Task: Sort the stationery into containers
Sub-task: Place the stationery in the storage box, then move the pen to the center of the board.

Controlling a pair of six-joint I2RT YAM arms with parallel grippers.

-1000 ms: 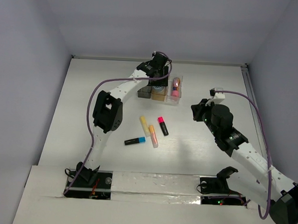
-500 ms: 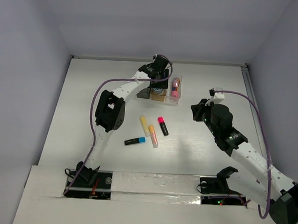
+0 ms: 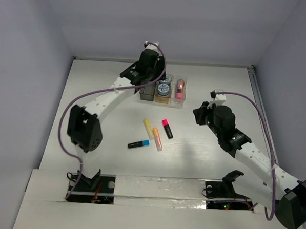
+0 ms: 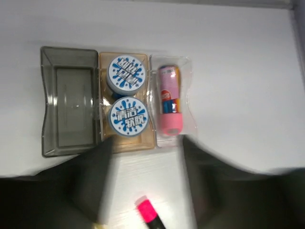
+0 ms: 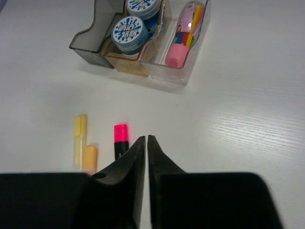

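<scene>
Three joined bins sit at the back: dark grey [image 3: 147, 92], amber [image 3: 164, 98] and clear [image 3: 180, 98]. Two blue-and-white jars lie in the amber bin [image 4: 126, 143]. A pink bottle [image 4: 169, 102] lies in the clear bin. The grey bin [image 4: 71, 102] holds nothing. Yellow [image 3: 149, 126], orange [image 3: 157, 139], pink-black [image 3: 167, 129] and blue-black [image 3: 138, 144] highlighters lie on the table. My left gripper [image 3: 155, 84] hovers open and empty over the bins' near edge. My right gripper [image 5: 147, 139] is shut and empty, above the table right of the pink-black highlighter [image 5: 120, 138].
The white table ends at grey walls at the back and sides. A rail [image 3: 256, 89] runs along its right edge. The left arm's purple cable [image 3: 71, 110] loops over the left half of the table.
My left arm has swung left and lifted off the amber bin, so both jars now show in it. My right arm has hardly moved.
</scene>
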